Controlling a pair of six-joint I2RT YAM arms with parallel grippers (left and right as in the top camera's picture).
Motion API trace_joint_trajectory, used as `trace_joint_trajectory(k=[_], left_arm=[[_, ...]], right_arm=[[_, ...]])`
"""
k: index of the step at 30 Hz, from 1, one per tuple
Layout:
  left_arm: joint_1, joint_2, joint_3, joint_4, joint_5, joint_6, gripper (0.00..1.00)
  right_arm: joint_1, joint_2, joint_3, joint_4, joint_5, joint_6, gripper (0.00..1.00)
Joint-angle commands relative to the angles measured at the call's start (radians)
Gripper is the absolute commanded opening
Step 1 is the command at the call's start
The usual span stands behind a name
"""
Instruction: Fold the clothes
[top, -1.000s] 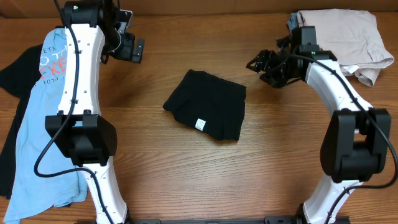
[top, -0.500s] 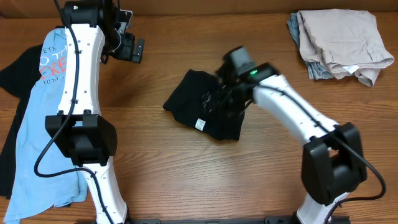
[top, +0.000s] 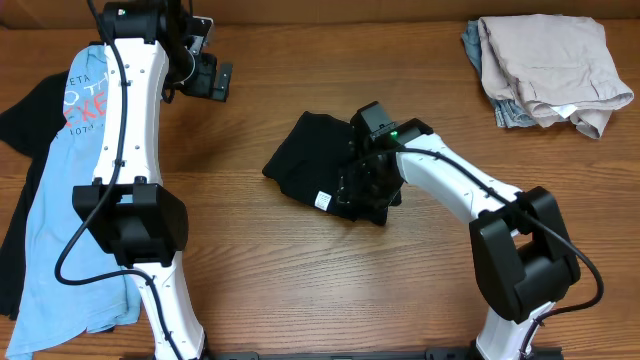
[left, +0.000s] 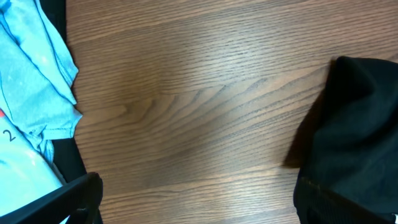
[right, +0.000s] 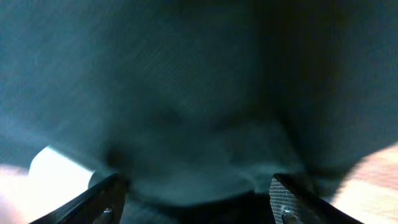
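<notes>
White arm links (top: 128, 110), black joints (top: 130, 222), black cables (top: 60, 262), one green light (top: 393, 131).

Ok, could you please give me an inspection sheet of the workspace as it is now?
Surface: wooden table, no stains seen.
Job's things: folded black garment at centre, white tag showing; blue T-shirt over a dark garment at the left edge; beige pile in the far right corner.
Clutter: nothing seen.
Grippers: left gripper open, above the wood; right gripper open, down on the black garment.
Cables: left-arm cable and right-arm cable lie along their arms.
Surroundings: nothing seen.
</notes>
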Motion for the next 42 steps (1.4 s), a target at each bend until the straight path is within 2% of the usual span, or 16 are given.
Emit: trace_joint_trajectory(k=[1,5,11,17,21,25,33,36,40,42], left_arm=[[0.005,0.012,0.007,-0.003,0.011,-0.010,1.00],[0.005,0.012,0.007,-0.003,0.012,-0.010,1.00],[0.005,0.012,0.007,-0.004,0.015,-0.014,1.00],[0.005,0.012,0.007,-0.006,0.034,-0.014,1.00],[0.005,0.012,0.007,-0.005,0.034,-0.013,1.00],[0.005,0.012,0.007,-0.005,0.034,-0.013,1.00],[0.005,0.012,0.007,-0.003,0.034,-0.013,1.00],[0.005,0.012,0.007,0.001,0.034,-0.013,1.00],[0.005,0.012,0.007,0.005,0.034,-0.013,1.00],[0.005,0.012,0.007,0.004,0.034,-0.013,1.00]], right_arm=[[-0.058,0.004,-0.006,0.023,0.167,-0.015,0.78],[-0.139,0.004,-0.006,0.062,0.252,-0.063,0.78],[-0.254,0.004,-0.005,0.156,0.245,-0.124,0.78],[-0.291,0.001,0.033,0.106,-0.025,-0.162,0.78],[-0.243,-0.014,0.036,0.089,-0.183,-0.163,0.77],[-0.134,-0.023,0.036,0.085,-0.192,-0.165,0.77],[0.035,-0.023,0.036,0.043,0.063,-0.138,0.77],[0.060,-0.023,0.039,0.028,0.127,-0.138,0.66],[0.090,-0.023,0.055,0.012,0.232,-0.138,0.36],[0.101,-0.023,0.076,0.005,0.270,-0.138,0.32]])
